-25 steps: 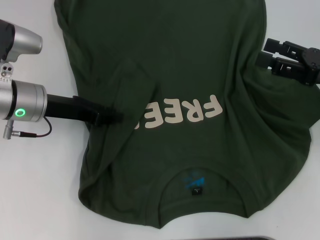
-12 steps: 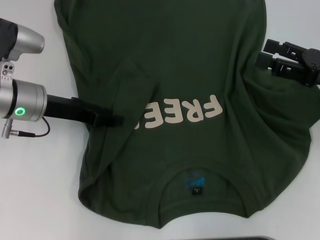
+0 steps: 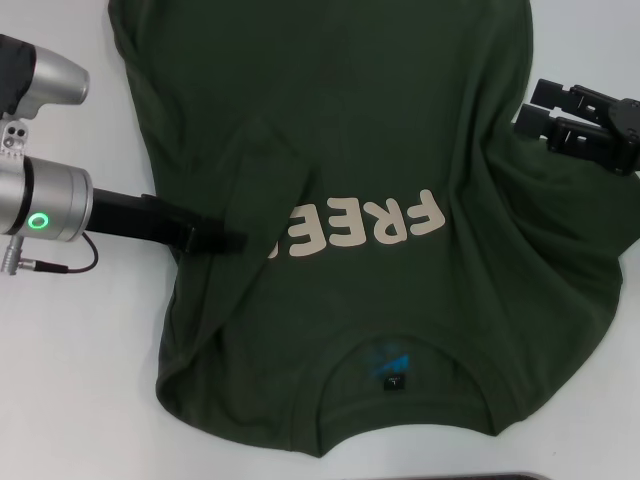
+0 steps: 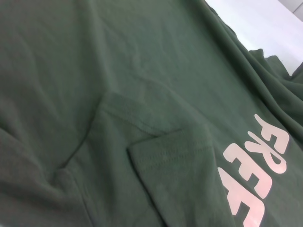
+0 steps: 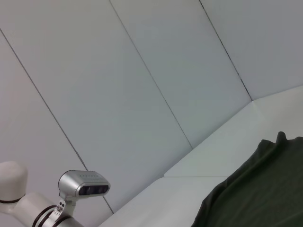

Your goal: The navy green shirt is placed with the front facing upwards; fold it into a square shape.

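Observation:
The navy green shirt [image 3: 380,120] lies front up on the white table, its collar [image 3: 345,352] nearest me and the cream "FREE" lettering [image 3: 365,228] across the chest. Its left sleeve [image 3: 270,170] is folded inward and covers the end of the lettering; the left wrist view shows that sleeve's hem [image 4: 165,156] lying flat beside the letters [image 4: 255,175]. My left gripper [image 3: 218,240] rests at the shirt's left edge, by the folded sleeve. At the right edge my right gripper [image 3: 530,108] is open above the bunched right side, holding nothing. The right wrist view catches a shirt corner [image 5: 255,189].
Bare white table [image 3: 70,380] lies left of and in front of the shirt. A small blue-black neck label [image 3: 393,380] sits inside the collar. A dark edge [image 3: 490,477] shows at the near table border. White wall panels and my left arm [image 5: 57,198] fill the right wrist view.
My right gripper has drifted slightly to the right, away from the shirt. The left arm and the folded sleeve have barely moved.

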`<state>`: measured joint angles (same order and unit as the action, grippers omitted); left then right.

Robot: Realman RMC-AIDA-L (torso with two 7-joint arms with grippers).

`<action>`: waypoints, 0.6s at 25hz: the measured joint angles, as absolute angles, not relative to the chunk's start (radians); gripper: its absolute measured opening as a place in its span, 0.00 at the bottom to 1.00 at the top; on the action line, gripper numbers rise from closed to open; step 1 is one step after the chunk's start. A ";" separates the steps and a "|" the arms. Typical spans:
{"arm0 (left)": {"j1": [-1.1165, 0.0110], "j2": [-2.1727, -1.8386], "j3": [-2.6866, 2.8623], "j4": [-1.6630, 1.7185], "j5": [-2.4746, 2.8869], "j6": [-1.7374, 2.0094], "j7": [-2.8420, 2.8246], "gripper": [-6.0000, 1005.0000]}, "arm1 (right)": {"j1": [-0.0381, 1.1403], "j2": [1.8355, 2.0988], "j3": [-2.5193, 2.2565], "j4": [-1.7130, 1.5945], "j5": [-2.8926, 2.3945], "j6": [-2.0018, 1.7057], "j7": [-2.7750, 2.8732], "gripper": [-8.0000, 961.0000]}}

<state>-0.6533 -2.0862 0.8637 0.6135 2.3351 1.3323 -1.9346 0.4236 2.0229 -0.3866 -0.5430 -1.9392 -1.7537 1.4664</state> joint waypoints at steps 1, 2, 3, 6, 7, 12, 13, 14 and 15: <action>-0.654 -2.087 0.864 0.614 2.338 1.334 -1.935 0.46 | 0.423 2.022 -0.386 -0.543 -1.939 -1.754 1.466 0.95; -0.655 -2.088 0.864 0.614 2.341 1.334 -1.935 0.46 | 0.423 2.022 -0.387 -0.543 -1.939 -1.754 1.466 0.95; -0.656 -2.089 0.863 0.614 2.343 1.335 -1.935 0.46 | 0.423 2.022 -0.387 -0.543 -1.939 -1.754 1.466 0.95; -0.656 -2.094 0.863 0.615 2.348 1.334 -1.935 0.46 | 0.423 2.022 -0.387 -0.543 -1.939 -1.754 1.465 0.95; -0.656 -2.095 0.863 0.615 2.349 1.333 -1.935 0.46 | 0.423 2.022 -0.387 -0.543 -1.939 -1.755 1.465 0.95; -0.657 -2.098 0.864 0.620 2.353 1.326 -1.935 0.45 | 0.423 2.022 -0.387 -0.543 -1.939 -1.755 1.465 0.95; -0.657 -2.099 0.864 0.623 2.353 1.324 -1.937 0.45 | 0.423 2.022 -0.387 -0.543 -1.939 -1.755 1.465 0.95; -0.657 -2.099 0.864 0.624 2.354 1.321 -1.941 0.44 | 0.423 2.022 -0.387 -0.543 -1.939 -1.755 1.465 0.95; -0.658 -2.099 0.864 0.626 2.354 1.318 -1.945 0.44 | 0.423 2.022 -0.387 -0.543 -1.939 -1.755 1.465 0.95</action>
<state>-0.6575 -2.0990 0.8643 0.6258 2.3544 1.3177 -1.9454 0.4233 2.0217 -0.3866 -0.5430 -1.9389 -1.7549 1.4648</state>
